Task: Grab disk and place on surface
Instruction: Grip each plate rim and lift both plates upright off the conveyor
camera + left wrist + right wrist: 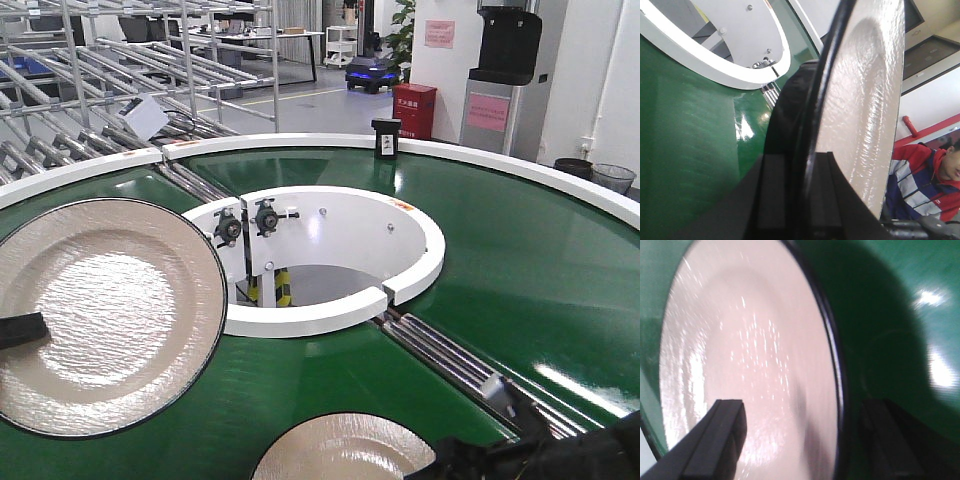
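A large cream disk with a dark rim [100, 310] hangs raised over the green belt [520, 250] at the left, overlapping the white hub. My left gripper [20, 328] is shut on its near-left rim. In the left wrist view the rim [812, 115] runs edge-on between the two black fingers [771, 195] of my left gripper [799, 195]. A second cream disk [345, 452] lies on the belt at the bottom. My right gripper [802, 410] stands open astride that disk's [750, 350] rim, one finger [722, 437] over the disk, the other beyond the rim. The steel tabletop is out of view.
A white ring hub [420, 260] with bearings surrounds the centre opening. Metal rollers [450, 355] cross the belt at the right. A black device [386, 137] stands on the white outer rim [560, 175]. A person in a red jacket [935, 180] is close behind the left disk.
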You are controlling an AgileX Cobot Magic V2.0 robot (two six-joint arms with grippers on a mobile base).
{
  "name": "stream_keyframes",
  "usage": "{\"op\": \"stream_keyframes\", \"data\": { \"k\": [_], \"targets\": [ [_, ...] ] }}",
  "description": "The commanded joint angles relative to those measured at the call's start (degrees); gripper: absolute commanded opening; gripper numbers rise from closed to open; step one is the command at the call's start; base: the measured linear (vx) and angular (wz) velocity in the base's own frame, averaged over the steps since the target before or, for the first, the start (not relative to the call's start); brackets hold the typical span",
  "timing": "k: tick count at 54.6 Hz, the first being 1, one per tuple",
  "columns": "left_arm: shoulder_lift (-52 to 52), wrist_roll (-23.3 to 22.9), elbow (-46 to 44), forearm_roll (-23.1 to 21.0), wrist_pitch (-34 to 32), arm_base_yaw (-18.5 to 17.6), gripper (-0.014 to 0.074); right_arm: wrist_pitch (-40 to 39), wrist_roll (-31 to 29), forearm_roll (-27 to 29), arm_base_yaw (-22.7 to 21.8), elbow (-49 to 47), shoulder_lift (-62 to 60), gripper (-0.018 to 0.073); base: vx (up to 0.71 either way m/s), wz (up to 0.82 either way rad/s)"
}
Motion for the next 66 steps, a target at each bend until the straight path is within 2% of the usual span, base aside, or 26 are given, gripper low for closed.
{"op": "stream_keyframes", "data": {
  "k": [1, 4, 8, 12, 18, 25, 34, 40, 47, 55, 66],
  "targets": [
    [-2.3, -0.9, -1.6, -9.8, 3.9, 0.0, -0.0001, 1.5, -2.9, 5.1, 1.5, -1.6, -0.6, 0.052, 0.0, 0.0],
    [-2.3, -1.0, -1.6, -9.8, 3.9, 0.0, -0.0001, 1.8, -3.8, 6.8, 2.3, -1.6, 0.1, 0.0507, 0.0, 0.0],
    [-2.3, -1.0, -1.6, -9.7, 3.9, 0.0, -0.0001, 2.4, -5.2, 8.9, 3.1, -1.7, 0.7, 0.0442, 0.0, 0.0],
    [-2.3, -1.1, -1.6, -9.5, 3.8, 0.0, -0.0001, 3.3, -6.1, 10.4, 3.1, -1.7, 0.6, 0.0291, 0.0, 0.0],
    [-2.3, -2.1, -1.6, -8.2, 3.6, 0.0, -0.0001, 6.0, -6.1, 11.4, 2.3, -1.7, -0.6, -0.0017, 0.0, 0.0],
    [-2.3, -3.0, -1.6, -5.7, 3.7, -0.1, -0.0001, 8.2, -5.6, 11.9, -0.3, -1.7, -4.0, -0.0012, 0.0, 0.0],
    [-2.3, -5.3, -1.6, -2.2, 4.0, -0.6, -0.0001, 9.9, -0.9, 11.7, -7.0, -1.6, -12.9, -0.0009, 0.0, 0.0],
    [-2.3, -5.8, -1.6, 1.2, 5.0, -3.3, -0.0001, 12.0, 1.7, 11.4, -12.2, -1.6, -20.6, -0.0009, 0.0, 0.0],
    [-2.3, -8.5, -1.6, 1.2, 6.4, -7.6, -0.0001, 13.6, 5.4, 8.9, -16.7, -1.6, -28.7, -0.0009, 0.0, 0.0],
    [-5.0, -8.5, -1.6, 0.3, 6.6, -10.8, -0.0001, 13.2, 9.7, 5.1, -18.0, -1.6, -37.1, -0.0009, 0.0, 0.0],
    [-11.9, -12.1, -1.6, 0.5, 3.6, -11.3, -0.0001, 12.6, 12.8, 2.6, -17.9, -1.6, -44.3, -0.0009, 0.0, 0.0]
  ]
}}
